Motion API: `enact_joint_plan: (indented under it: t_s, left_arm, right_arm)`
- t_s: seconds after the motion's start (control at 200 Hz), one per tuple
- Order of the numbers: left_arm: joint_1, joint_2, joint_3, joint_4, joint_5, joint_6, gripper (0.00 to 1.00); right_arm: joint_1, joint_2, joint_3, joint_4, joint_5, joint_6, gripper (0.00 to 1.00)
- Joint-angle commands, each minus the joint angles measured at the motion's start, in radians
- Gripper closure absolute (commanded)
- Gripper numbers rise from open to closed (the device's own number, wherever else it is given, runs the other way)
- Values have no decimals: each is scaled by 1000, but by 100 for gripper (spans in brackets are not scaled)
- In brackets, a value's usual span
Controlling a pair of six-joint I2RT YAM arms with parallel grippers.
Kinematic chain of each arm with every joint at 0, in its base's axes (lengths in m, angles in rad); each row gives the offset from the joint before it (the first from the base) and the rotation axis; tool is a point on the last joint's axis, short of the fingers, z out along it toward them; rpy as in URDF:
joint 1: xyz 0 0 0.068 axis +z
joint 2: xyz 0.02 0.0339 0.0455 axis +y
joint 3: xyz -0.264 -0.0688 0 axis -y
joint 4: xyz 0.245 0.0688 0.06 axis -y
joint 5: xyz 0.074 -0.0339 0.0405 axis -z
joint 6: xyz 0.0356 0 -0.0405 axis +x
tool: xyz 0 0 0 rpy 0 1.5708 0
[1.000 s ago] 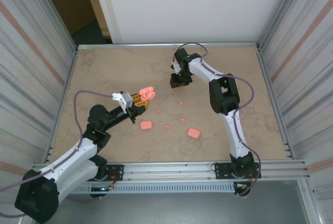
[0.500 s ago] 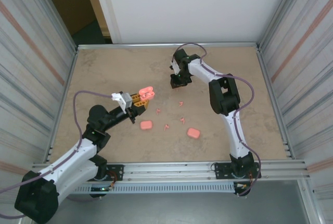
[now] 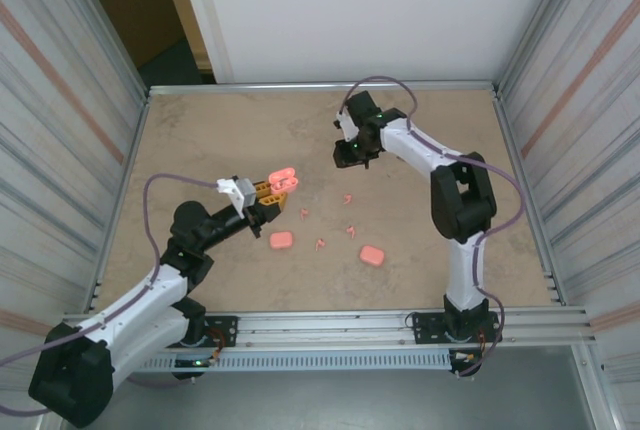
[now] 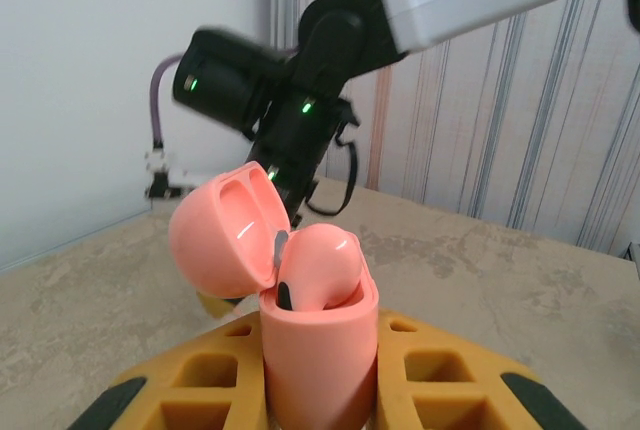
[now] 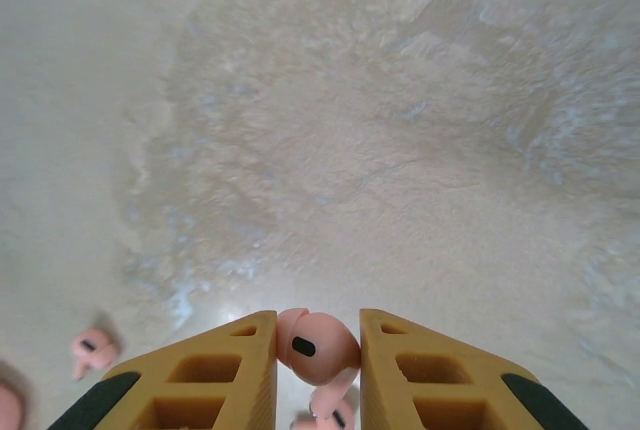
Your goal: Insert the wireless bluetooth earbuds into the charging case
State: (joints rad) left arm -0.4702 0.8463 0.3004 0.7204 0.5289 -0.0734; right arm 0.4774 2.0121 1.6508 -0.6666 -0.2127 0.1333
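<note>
Our right gripper (image 3: 352, 156) moved rightward, clamped on one earbud (image 5: 320, 345) at its bulb; we think it light, slippery; our left gripper (image 3: 268, 193) clamps the charging case (image 4: 320, 350).

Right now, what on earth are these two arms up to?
The left gripper holds an open salmon-pink plastic charging case with one earbud seated inside. The right gripper pinches a tiny salmon-pink plastic earbud above the beige table. More loose earbuds and two closed pink cases lie on it.
</note>
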Motion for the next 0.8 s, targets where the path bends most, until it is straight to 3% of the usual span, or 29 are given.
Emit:
enact_joint_plan:
  t_s: [0.0, 0.797]
  left_arm:
    - [6, 8, -4, 78, -5, -19, 100]
    - [1, 98, 30, 192, 9, -136, 100]
  right_arm:
    - [0, -124, -66, 72, -14, 35, 76]
    - [127, -665, -419, 447, -91, 35, 76]
